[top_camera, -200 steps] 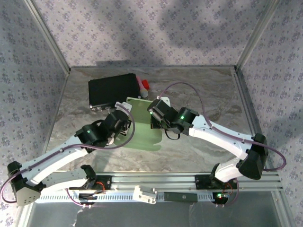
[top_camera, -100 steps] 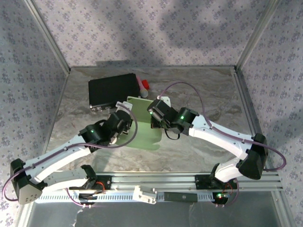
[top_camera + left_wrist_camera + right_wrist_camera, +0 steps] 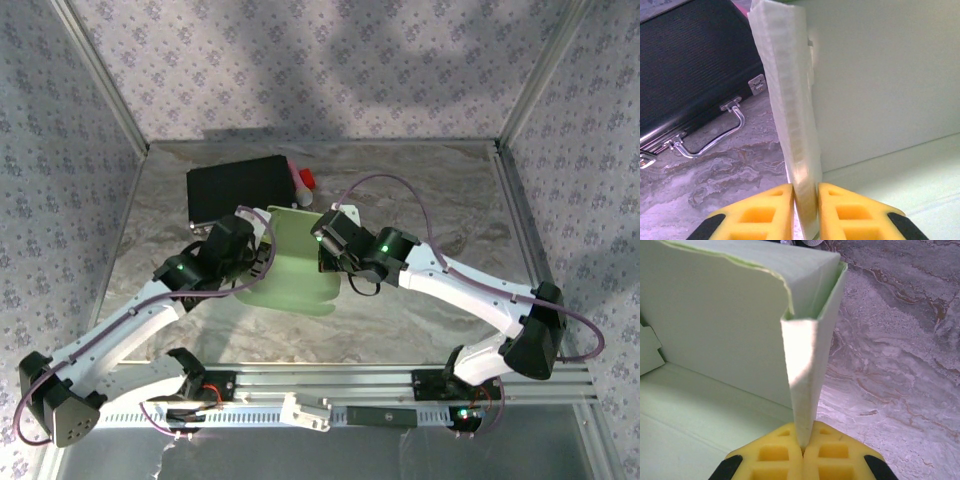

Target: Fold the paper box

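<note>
Right jaw closed, pinching paper box [image 3: 295,272]

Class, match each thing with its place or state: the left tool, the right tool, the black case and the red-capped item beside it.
Things:
1. left tool
2. right tool
3. black case
4. red-capped item

Places or states:
A. lies flat at the far left of the table, behind the paper box
B. shut on an upright flap at the box's right side
C. sits at the case's right end
D. fingers on either side of the box's upright left wall

Pairs: 1-D, 2-B, 3-A, 4-C
</note>
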{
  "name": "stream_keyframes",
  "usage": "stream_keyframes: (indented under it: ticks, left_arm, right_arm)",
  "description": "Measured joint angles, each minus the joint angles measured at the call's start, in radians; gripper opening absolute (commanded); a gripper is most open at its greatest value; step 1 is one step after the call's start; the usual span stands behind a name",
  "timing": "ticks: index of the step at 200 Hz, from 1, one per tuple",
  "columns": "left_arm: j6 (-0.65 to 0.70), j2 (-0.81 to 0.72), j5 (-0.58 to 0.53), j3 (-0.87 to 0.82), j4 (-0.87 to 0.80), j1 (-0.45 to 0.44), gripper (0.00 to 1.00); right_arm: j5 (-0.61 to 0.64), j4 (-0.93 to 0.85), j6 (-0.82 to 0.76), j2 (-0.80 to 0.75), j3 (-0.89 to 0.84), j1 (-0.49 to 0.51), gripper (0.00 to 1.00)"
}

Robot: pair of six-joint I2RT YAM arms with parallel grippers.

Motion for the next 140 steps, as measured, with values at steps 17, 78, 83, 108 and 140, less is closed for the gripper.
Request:
stream_keyframes:
  ticks: [17, 78, 83, 108, 140]
  left_arm:
    - [0.003, 0.0, 0.013, 0.0, 0.0, 0.008, 0.2]
    - [0.02, 0.0, 0.048, 0.002, -0.003, 0.04, 0.25]
    - [0.022, 0.0, 0.051, 0.004, -0.004, 0.044, 0.25]
    - [0.032, 0.0, 0.059, 0.014, -0.008, 0.064, 0.25]
    - [0.042, 0.0, 0.08, 0.017, -0.016, 0.087, 0.15]
  right_arm:
    - [-0.001, 0.0, 0.0, 0.0, 0.0, 0.0, 0.0]
    - [-0.019, 0.001, 0.0, 0.0, 0.0, 0.002, 0.0]
    - [-0.022, 0.002, -0.001, 0.0, 0.0, 0.003, 0.0]
    - [-0.034, 0.014, -0.001, 0.0, 0.0, 0.004, 0.0]
    - [-0.038, 0.023, -0.001, 0.0, 0.0, 0.004, 0.0]
